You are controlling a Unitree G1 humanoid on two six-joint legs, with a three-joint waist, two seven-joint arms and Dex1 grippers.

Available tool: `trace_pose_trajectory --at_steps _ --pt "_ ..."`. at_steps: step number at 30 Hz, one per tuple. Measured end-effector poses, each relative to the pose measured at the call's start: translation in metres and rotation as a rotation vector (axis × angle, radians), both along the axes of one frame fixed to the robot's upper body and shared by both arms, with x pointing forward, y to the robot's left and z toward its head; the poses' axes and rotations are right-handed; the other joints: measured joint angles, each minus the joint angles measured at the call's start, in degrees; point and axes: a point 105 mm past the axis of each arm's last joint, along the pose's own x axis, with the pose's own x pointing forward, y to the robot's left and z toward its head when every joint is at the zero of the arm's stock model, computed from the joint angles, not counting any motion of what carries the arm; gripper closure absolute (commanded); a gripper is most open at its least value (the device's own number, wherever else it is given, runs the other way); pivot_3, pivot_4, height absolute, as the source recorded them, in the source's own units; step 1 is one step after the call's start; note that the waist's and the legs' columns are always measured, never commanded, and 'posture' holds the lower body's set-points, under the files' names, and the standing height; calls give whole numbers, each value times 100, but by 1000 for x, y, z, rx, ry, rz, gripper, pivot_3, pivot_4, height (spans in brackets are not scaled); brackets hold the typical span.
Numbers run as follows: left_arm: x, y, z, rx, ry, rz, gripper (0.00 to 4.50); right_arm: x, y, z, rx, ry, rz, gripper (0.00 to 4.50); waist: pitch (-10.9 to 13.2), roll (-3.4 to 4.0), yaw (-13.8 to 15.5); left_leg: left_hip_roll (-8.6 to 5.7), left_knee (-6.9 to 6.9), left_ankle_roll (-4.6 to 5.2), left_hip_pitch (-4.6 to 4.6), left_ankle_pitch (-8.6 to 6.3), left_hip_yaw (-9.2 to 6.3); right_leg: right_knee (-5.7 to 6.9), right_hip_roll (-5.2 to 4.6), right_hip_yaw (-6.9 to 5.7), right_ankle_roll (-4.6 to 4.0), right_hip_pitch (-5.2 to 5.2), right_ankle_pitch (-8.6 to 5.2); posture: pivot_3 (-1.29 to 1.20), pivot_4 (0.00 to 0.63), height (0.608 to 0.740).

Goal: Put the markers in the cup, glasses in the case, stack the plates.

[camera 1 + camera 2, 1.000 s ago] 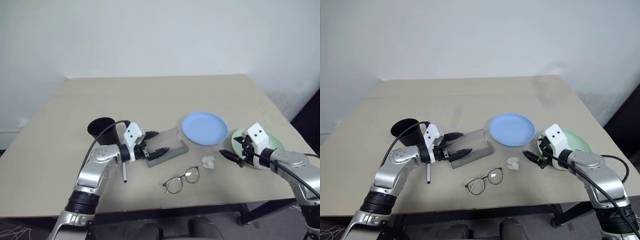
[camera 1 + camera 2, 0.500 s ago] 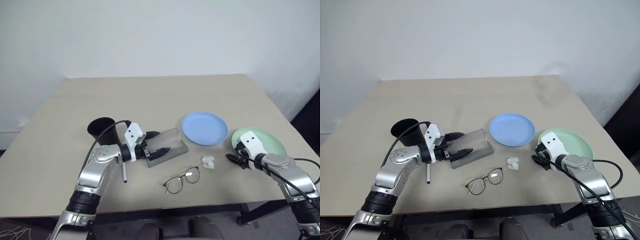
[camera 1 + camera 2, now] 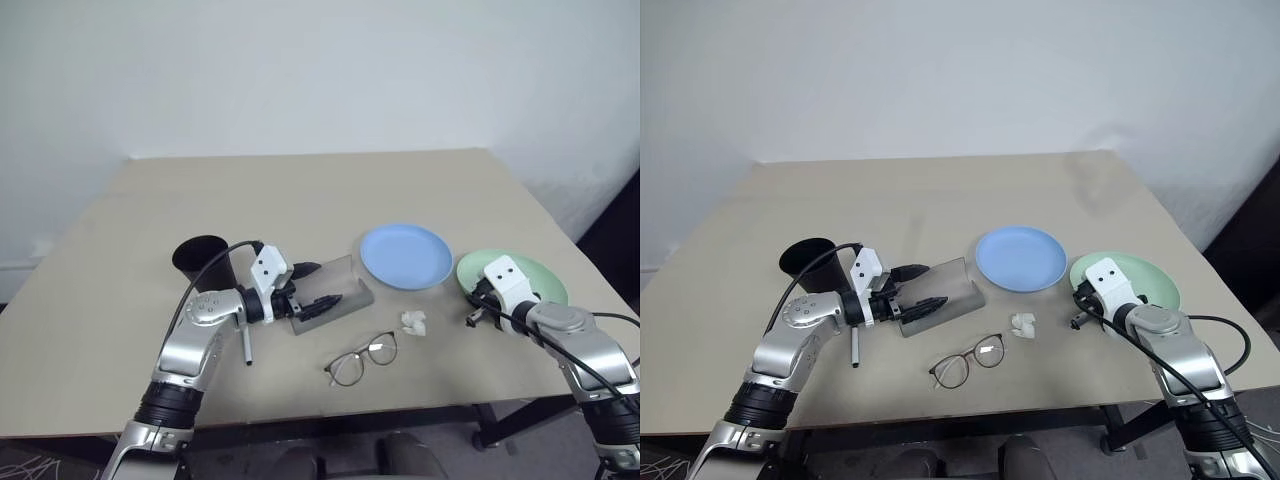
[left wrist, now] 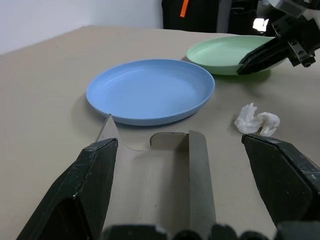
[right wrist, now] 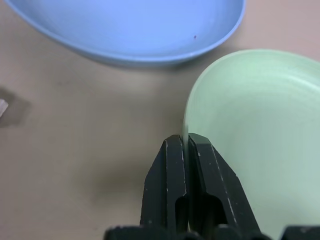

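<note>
Beige table (image 3: 300, 190) sitting against a white wall, far half bare. Two plates: blue plate (image 3: 405, 256) mid-table, mint plate (image 3: 530, 275) lying near the right edge. Right gripper (image 5: 186, 147) pinching the mint plate's rim, jaws closed. Left gripper (image 3: 312, 286) hanging wide open over the one grey case (image 3: 335, 297), holding nothing. One cup (image 3: 198, 257), one pair of glasses (image 3: 362, 358), one marker (image 3: 247, 346) showing.

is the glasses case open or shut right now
Open. The grey case lies with its lid swung back beside the left pincer, and the wrist view shows its bare hollow inside.
</note>
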Motion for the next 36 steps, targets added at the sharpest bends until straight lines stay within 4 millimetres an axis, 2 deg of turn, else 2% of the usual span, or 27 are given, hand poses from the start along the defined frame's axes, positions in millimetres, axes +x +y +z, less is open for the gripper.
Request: trace_pose_trajectory --at_steps 3,6,8,10,13,16,22,28,36 --pt "0 0 0 0 0 -2 255 15 -7 33 -62 -87 1 4494 1 1 1 -1 -3 0 -4 0 -2 -1 0 -3 1 -4 0 0 0 740" --pt "0 -1 0 -2 1 -3 255 26 -1 65 -87 -185 31 4494 -1 -2 2 0 -19 0 -3 -1 -10 -2 1 -8 1 -6 1 0 0 740" --pt "0 -1 0 -3 1 -4 255 30 16 78 -74 -226 106 4494 -1 -2 -2 0 -28 -1 -3 -1 -8 -2 2 -8 2 -11 1 0 0 740" --pt "0 -2 0 -7 1 -7 255 32 39 83 -50 -251 206 4494 -1 -2 0 1 -31 -1 -3 -1 -9 -3 2 -9 2 -13 1 0 0 740" --pt "0 -3 1 -9 0 -10 255 29 78 78 -11 -253 372 4494 -1 -2 2 0 -31 -1 -6 -1 -11 -5 1 -9 2 -14 1 0 0 740" --pt "0 -4 2 -9 -4 -12 255 30 101 69 22 -237 460 4494 -1 -3 30 -1 -27 -1 -10 -1 -13 -5 -8 -9 2 -13 2 0 0 740" --pt "1 -4 3 -11 -8 -8 255 44 109 42 41 -182 466 4494 -2 -4 32 -4 -26 0 -8 -2 -16 -3 -8 -11 1 -12 3 0 0 740" --pt "2 -4 3 -12 -10 2 255 47 114 7 45 -91 473 4494 -1 -2 30 -5 -29 -1 -9 -1 -17 -1 -7 -12 -1 -16 4 0 0 740" --pt "3 -3 3 -10 -5 7 255 48 126 8 45 -101 510 4494 -2 0 27 -5 -28 -1 -7 -1 -18 3 -7 -12 -1 -16 5 0 0 740"
